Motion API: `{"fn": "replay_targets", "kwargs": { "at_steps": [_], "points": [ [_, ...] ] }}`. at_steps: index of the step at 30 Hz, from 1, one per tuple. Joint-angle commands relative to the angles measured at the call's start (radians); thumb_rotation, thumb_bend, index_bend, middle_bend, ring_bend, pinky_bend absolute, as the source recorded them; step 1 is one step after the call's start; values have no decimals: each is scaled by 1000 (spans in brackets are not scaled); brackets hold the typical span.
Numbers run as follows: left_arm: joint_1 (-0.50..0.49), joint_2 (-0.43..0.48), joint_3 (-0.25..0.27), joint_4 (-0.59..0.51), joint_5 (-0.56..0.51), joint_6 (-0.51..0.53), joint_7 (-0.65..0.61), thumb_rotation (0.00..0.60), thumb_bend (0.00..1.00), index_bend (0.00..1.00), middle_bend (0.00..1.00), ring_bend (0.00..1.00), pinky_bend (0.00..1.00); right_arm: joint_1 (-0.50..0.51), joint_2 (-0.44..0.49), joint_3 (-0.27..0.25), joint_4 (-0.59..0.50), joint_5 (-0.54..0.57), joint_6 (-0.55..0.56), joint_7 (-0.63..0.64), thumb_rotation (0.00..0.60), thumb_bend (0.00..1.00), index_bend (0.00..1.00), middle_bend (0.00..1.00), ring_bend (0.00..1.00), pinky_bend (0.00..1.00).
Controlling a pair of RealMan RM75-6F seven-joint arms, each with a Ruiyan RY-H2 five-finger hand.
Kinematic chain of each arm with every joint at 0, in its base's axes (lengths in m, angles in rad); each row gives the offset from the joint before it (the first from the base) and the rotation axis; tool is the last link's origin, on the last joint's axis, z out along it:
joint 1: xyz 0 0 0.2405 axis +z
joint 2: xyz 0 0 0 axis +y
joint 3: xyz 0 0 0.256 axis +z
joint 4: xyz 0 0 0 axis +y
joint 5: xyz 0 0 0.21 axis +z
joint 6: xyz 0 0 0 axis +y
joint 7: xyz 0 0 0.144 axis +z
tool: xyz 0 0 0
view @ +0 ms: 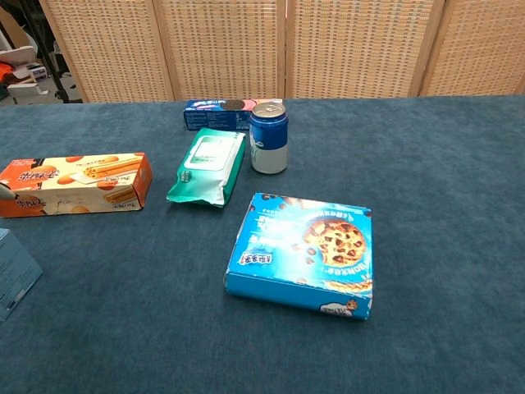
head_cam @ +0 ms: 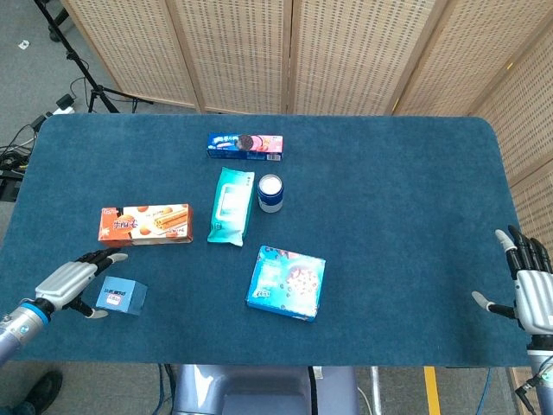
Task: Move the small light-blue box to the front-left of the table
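Note:
The small light-blue box [head_cam: 121, 296] lies on the blue table [head_cam: 397, 199] near its front-left corner. In the chest view the same box [view: 15, 272] is cut by the left edge. My left hand [head_cam: 71, 283] sits just left of the box, its fingers spread, and it holds nothing. Whether a fingertip still touches the box I cannot tell. My right hand [head_cam: 532, 290] hovers at the front-right edge of the table, fingers apart and empty.
An orange biscuit box [head_cam: 144, 225] lies behind the small box. Mid-table are a green wipes pack [head_cam: 231, 205], a blue-and-white can [head_cam: 270, 192], a cookie sleeve [head_cam: 245, 145] and a blue cookie box [head_cam: 287, 283]. Wicker screens stand behind the table.

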State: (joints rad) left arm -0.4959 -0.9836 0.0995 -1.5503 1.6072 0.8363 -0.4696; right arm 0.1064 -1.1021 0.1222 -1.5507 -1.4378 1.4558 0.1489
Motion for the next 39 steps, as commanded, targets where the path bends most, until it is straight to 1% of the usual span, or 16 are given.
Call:
{"fn": "replay_targets", "kwargs": {
  "at_steps": [1,3,4,6,9,12,15,18,20,22,25,26,30,33,37,39],
  "points": [
    [18,6,6,-7,-1,38,12,600,49,0,0,0,45,-2,2,0,-1,-2,4,5,600,0,0,0,0,0],
    [44,-1,10,-2,13,97,20,600,48,0,0,0,45,-4,6,-1,-3,-7,9,13,600,0,0,0,0,0],
    [68,-14,13,10,30,149,30,600,48,0,0,0,45,-7,9,-1,-5,-11,15,20,600,0,0,0,0,0],
    [98,-44,17,44,50,212,46,600,46,0,0,0,45,-10,13,-2,-6,-15,20,28,600,0,0,0,0,0],
    [116,-73,22,73,58,242,56,600,43,0,0,0,45,-13,15,-3,-6,-19,25,35,600,0,0,0,0,0],
    [121,-104,31,99,66,250,38,600,42,8,0,0,62,-15,18,-5,-6,-24,30,42,600,0,0,0,0,0],
    [124,-150,26,138,55,248,61,600,42,60,41,38,132,-20,23,-5,-3,-26,35,58,600,0,0,0,0,0],
    [126,-174,17,145,33,245,86,600,45,121,144,136,208,-22,26,-4,1,-25,38,72,600,0,0,0,0,0],
    [126,-183,11,143,27,251,95,600,53,194,222,198,249,-22,27,-3,3,-23,37,77,600,0,0,0,0,0],
    [125,-191,6,142,24,257,101,600,81,323,324,280,303,-22,28,-2,5,-21,35,82,600,0,0,0,0,0],
    [117,-194,2,135,11,242,123,600,139,470,419,367,362,-22,30,-1,7,-17,32,88,600,0,0,0,0,0],
    [114,-192,2,130,7,236,130,600,149,497,437,383,374,-22,30,0,8,-16,32,89,600,0,0,0,0,0],
    [101,-165,5,96,6,221,133,600,176,559,478,422,402,-21,30,1,9,-14,29,91,600,0,0,0,0,0],
    [74,-96,14,50,22,198,76,600,196,578,488,432,406,-20,29,0,10,-15,27,90,600,0,0,0,0,0],
    [-9,40,37,-46,35,74,-41,600,236,613,522,458,407,-18,27,-1,10,-17,24,84,600,0,0,0,0,0],
    [-73,101,50,-78,55,-12,-148,600,254,620,527,461,407,-17,25,-1,8,-17,22,78,600,0,0,0,0,0]
  ]
}}
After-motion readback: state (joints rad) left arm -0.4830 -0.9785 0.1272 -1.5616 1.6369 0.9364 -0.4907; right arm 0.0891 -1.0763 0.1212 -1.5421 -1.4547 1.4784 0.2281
